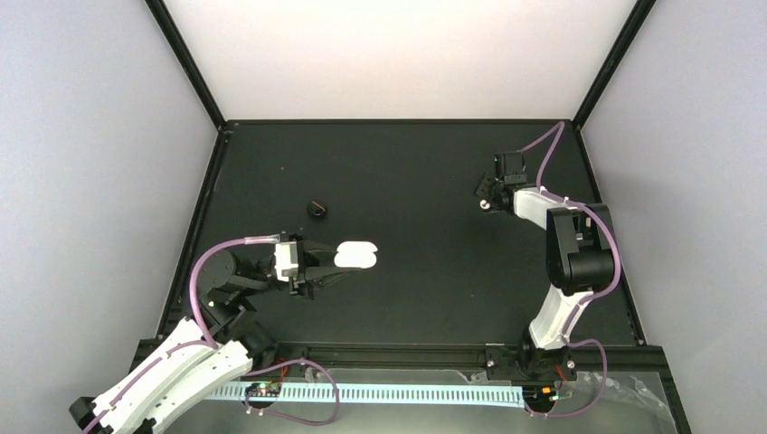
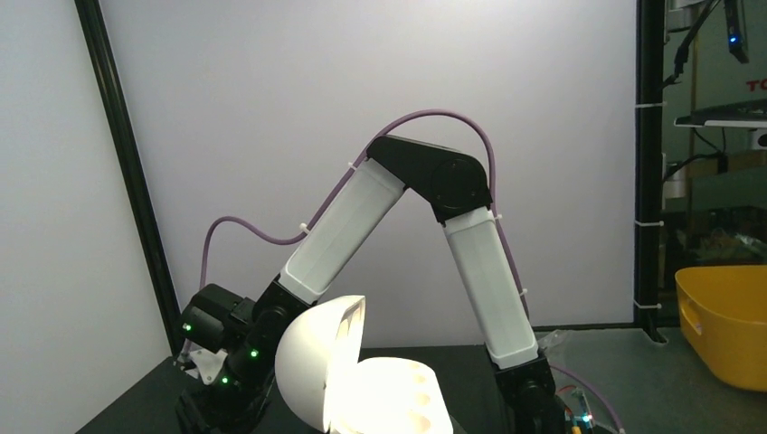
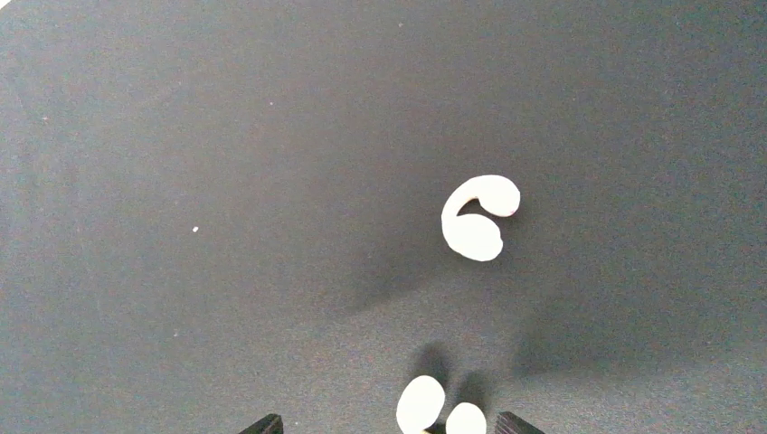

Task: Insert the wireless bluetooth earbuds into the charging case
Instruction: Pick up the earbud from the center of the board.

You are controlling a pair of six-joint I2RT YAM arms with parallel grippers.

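The charging case (image 1: pixel 355 254) is a glossy white shell held open above the black table. In the left wrist view the charging case (image 2: pixel 362 380) fills the bottom centre, lid up, round sockets showing. My left gripper (image 1: pixel 336 264) holds it from the left, with one finger at each side of its near end. My right gripper (image 1: pixel 486 195) is far off at the back right, jaws wide apart (image 3: pixel 384 422). Two small white rounded pieces (image 3: pixel 421 403) lie between its fingertips, and a white comma-shaped piece (image 3: pixel 477 220) lies ahead. No black earbuds show in any view.
A black round puck (image 1: pixel 317 209) sits on the table behind the left gripper. Black frame posts and rails edge the table (image 1: pixel 416 181). A yellow bin (image 2: pixel 728 321) stands beyond the table on the right side of the left wrist view.
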